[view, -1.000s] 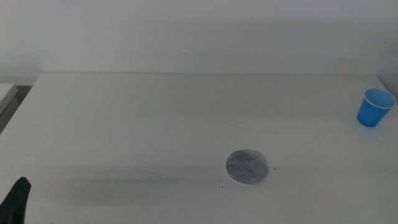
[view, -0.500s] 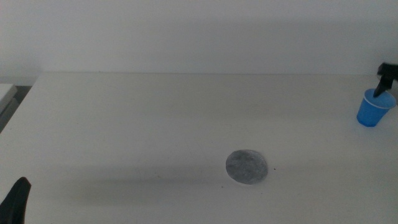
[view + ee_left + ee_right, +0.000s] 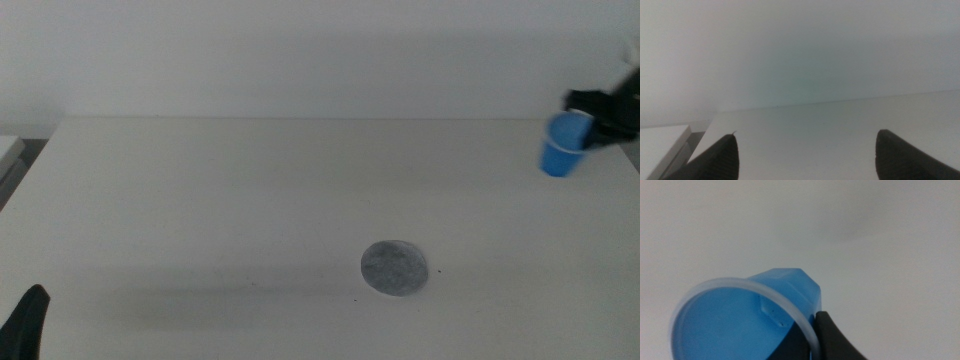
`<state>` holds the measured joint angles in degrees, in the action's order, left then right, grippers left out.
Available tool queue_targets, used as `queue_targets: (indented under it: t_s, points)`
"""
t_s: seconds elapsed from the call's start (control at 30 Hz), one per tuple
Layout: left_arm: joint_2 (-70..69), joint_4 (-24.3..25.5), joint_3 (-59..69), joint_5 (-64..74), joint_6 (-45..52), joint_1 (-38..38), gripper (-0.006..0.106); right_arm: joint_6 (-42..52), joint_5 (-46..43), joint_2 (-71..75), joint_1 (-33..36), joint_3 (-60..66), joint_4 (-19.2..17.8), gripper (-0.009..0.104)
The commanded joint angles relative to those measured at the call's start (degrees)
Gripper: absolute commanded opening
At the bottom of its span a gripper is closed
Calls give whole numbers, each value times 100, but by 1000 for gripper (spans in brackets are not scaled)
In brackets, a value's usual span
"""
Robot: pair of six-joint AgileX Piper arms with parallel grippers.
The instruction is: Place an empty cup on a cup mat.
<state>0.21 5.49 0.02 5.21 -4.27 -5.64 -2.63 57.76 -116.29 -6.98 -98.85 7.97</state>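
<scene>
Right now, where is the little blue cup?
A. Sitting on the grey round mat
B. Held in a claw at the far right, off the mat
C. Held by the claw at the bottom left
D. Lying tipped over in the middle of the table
B: the right claw grips the cup by its rim at the table's far right, while the cup mat lies bare nearer the middle.
</scene>
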Motion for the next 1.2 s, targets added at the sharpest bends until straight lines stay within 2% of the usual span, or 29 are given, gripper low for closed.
queue_targets:
  t_s: [0.0, 0.2, 0.4, 0.57, 0.83, 0.97, 1.17]
  points:
    - [-21, -39, -2, -31, -16, -4, 94, 101, -54, 497, 535, 388, 34, -1]
    - [-21, -39, -2, -31, -16, -4, 94, -236, -617, 1439, 2127, 1912, 46, -1]
    - [-21, -39, -2, -31, -16, -4, 94, -769, -1075, 1472, 3112, 2297, -154, -1]
    - [-21, -39, -2, -31, -16, -4, 94, -905, -1242, 1251, 3278, 2329, -132, -1]
    - [-21, -39, -2, -31, -16, -4, 94, -931, -774, 1143, 3278, 2329, -98, -1]
    - [-21, -39, -2, -31, -16, -4, 94, -933, -831, 1134, 3288, 2329, 5, -1]
    - [-21, -39, -2, -31, -16, -4, 94, -933, -859, 1131, 3439, 2329, -35, -1]
